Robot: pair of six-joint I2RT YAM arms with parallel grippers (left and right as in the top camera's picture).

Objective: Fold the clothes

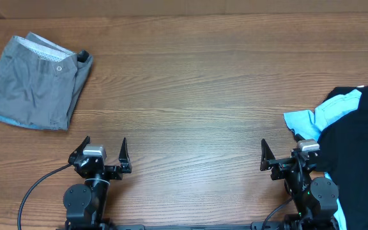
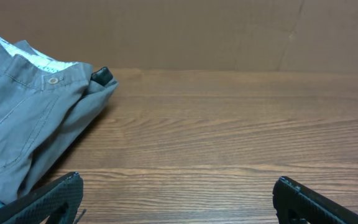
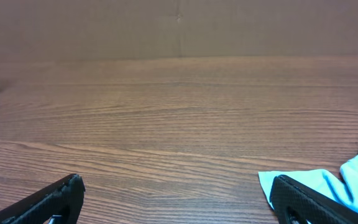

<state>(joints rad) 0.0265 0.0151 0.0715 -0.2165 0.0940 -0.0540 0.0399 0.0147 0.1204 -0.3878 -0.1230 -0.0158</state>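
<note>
Folded grey shorts (image 1: 37, 83) with a buttoned waistband and pale lining lie at the table's far left; in the left wrist view the shorts (image 2: 23, 118) fill the left side. A black garment (image 1: 360, 140) over a sky-blue one (image 1: 328, 114) is heaped at the right edge; the sky-blue cloth (image 3: 316, 183) shows low right in the right wrist view. My left gripper (image 1: 105, 145) stands open near the front edge, below and right of the shorts, nothing between its fingers (image 2: 55, 196). My right gripper (image 1: 278, 149) is open too, its right finger (image 3: 303, 199) just in front of the blue cloth's corner.
The wooden table (image 1: 190, 83) stretches between the two piles. A brown cardboard wall (image 2: 197, 31) backs the far edge. A black cable (image 1: 34, 188) loops from the left gripper's wrist at the front.
</note>
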